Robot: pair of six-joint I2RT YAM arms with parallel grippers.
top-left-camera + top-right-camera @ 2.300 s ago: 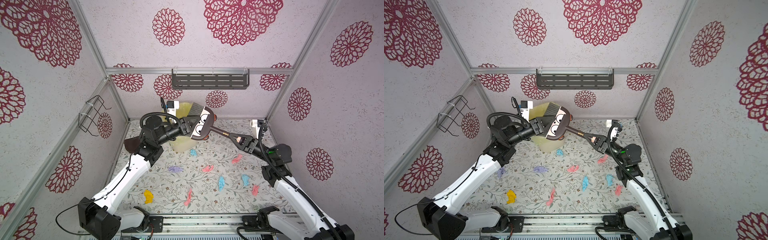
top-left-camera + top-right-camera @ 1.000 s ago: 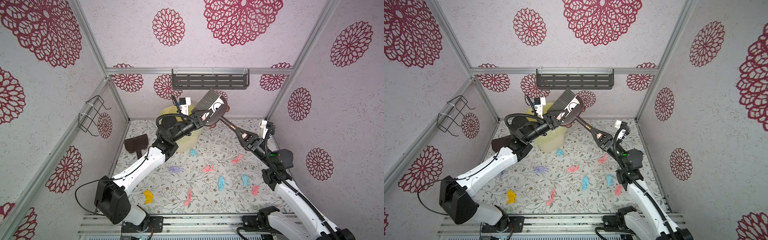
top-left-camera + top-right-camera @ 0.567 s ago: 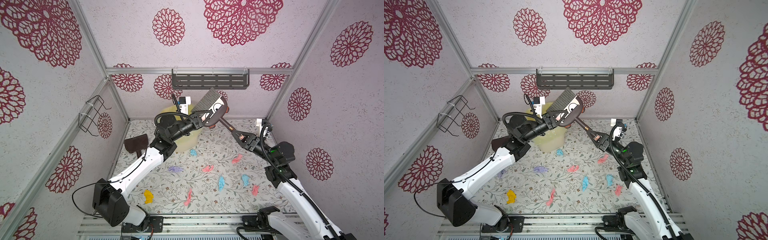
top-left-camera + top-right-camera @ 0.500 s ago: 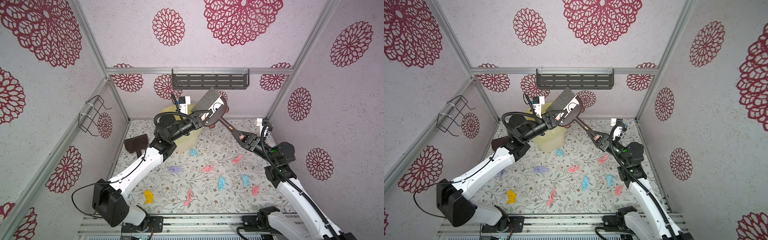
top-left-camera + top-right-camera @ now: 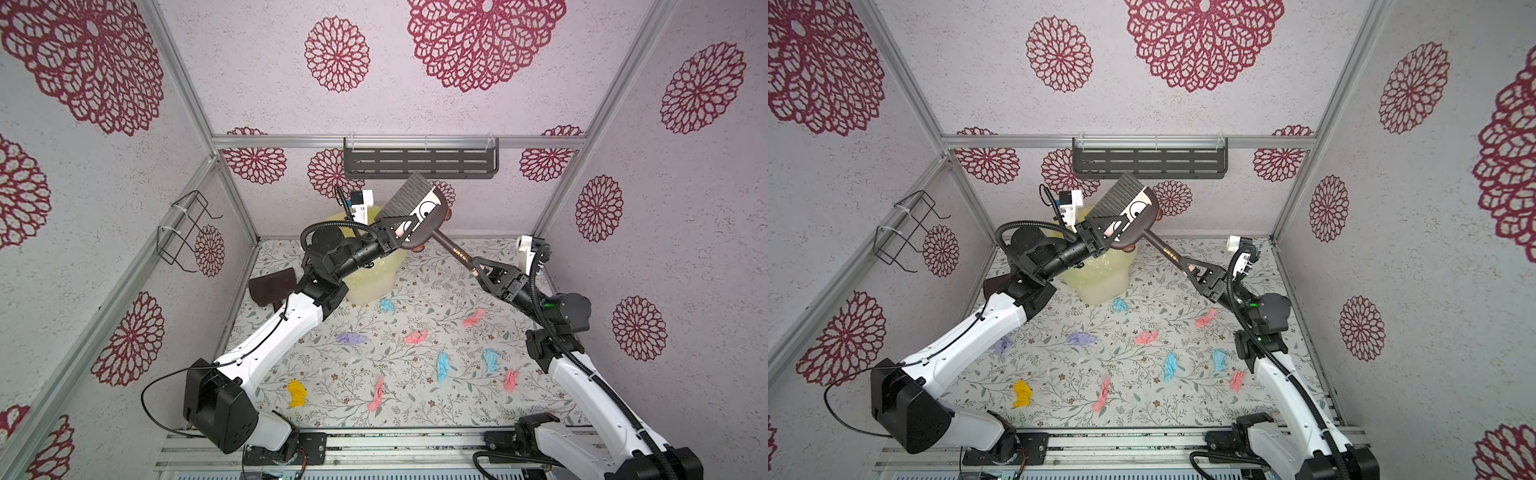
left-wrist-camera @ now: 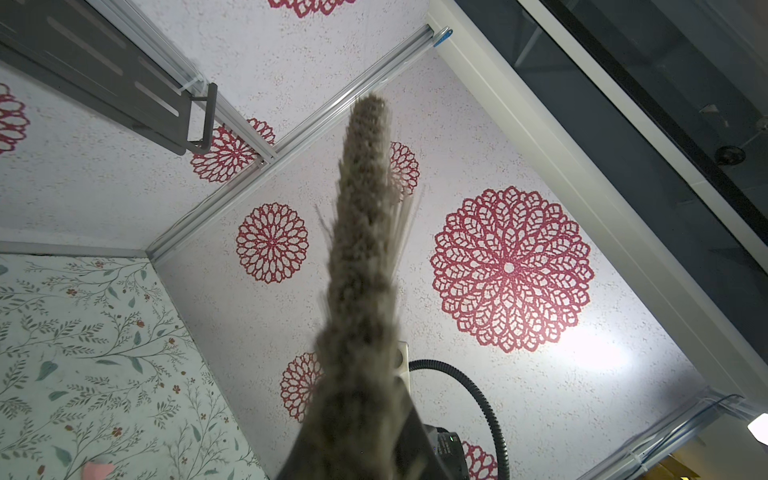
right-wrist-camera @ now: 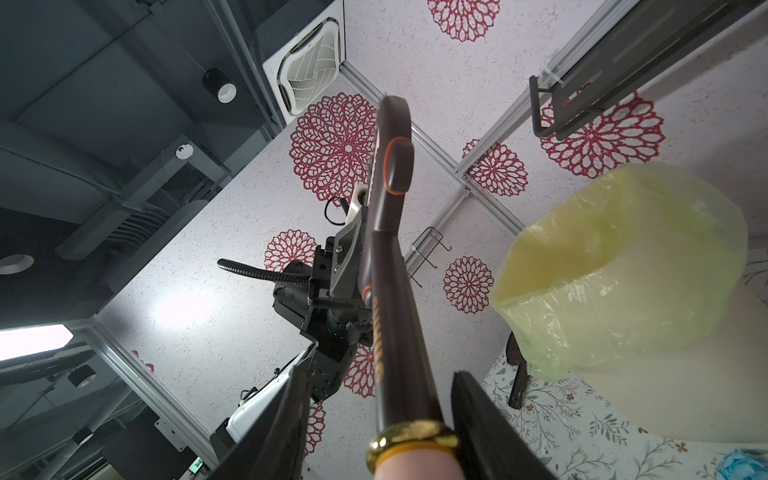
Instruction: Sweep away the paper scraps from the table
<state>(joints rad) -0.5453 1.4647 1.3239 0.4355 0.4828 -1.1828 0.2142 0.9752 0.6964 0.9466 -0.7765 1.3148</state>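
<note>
Paper scraps [image 5: 444,368] are seen scattered across the worktop [image 5: 332,374], while the brush [image 5: 419,208] is held aloft. Its head is clamped between the tightly closed left fingers [image 5: 390,235]; its handle end is flanked, with gaps either side, by the parted right fingers [image 7: 482,419].

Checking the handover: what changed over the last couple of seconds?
The left pincer lifted the dark brown brush with grey bristles higher and has closed on its head. The right pincer has opened around the handle, letting go. The crumpled coloured paper scraps, yellow-bagged bin and brown dustpan stayed put.
</note>
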